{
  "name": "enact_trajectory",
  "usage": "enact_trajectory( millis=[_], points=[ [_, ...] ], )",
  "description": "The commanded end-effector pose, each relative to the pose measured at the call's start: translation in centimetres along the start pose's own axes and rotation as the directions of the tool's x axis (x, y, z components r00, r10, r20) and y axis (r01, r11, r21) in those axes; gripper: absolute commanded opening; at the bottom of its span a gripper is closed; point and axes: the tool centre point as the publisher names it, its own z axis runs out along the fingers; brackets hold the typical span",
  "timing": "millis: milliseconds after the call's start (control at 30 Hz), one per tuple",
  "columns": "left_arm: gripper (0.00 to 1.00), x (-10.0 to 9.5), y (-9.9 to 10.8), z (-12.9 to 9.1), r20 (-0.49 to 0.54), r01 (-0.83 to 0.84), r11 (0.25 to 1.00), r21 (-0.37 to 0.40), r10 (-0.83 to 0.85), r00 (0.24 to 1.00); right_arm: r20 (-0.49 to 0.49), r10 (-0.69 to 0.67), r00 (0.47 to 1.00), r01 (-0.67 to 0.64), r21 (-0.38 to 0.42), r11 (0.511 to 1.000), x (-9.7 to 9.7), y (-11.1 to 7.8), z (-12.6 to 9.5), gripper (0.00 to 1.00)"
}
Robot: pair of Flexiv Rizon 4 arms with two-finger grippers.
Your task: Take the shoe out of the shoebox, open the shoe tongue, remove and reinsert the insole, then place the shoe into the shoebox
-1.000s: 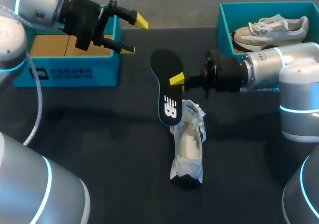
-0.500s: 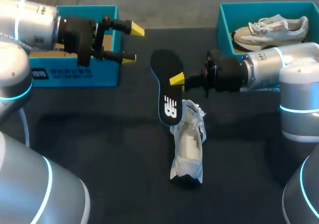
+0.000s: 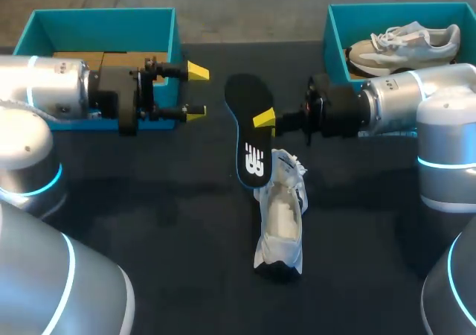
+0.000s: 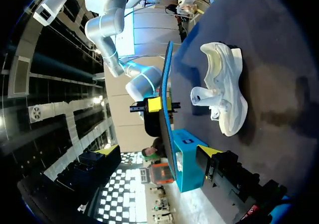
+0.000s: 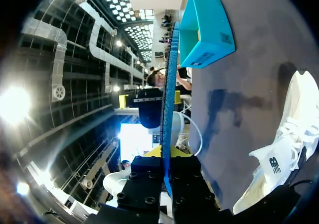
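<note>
Head view: right gripper clamped on black insole beside white shoe on table, left gripper fingers apart by teal shoebox; left wrist: shoe ahead; right wrist: insole pinched edge-on.

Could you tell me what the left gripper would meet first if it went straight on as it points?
Most likely the insole, held on edge by the right gripper; the left gripper points straight at it, though depth is unclear.
</note>
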Motion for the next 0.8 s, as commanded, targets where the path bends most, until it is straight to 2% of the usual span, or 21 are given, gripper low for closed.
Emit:
enact_trajectory(
  millis=[33,133,233,533,800],
  points=[
    [1.0,0.8,0.4,2.6,0.061,-0.017,1.0,0.002,0.016,0.998,0.001,0.0,1.0,0.0,-0.001,1.0,0.0,0.0,0.1,0.0],
    [1.0,1.0,0.1,3.6,0.066,-0.017,1.0,0.006,0.017,0.998,0.001,0.0,1.0,0.0,-0.001,1.0,0.0,0.0,0.1,0.0],
    [0.84,1.5,0.0,4.6,0.076,-0.01,1.0,0.007,0.009,0.997,0.001,0.0,1.0,0.0,-0.001,1.0,0.0,0.0,0.1,0.0],
    [0.49,1.4,-0.7,6.9,0.101,0.005,1.0,-0.027,-0.002,0.995,0.001,0.0,1.0,0.0,-0.001,1.0,0.0,0.0,0.1,0.0],
    [0.44,1.3,-1.5,7.4,0.107,0.013,0.999,-0.053,-0.007,0.994,0.001,0.0,1.0,0.0,-0.001,1.0,0.0,0.0,0.1,0.0]
  ],
)
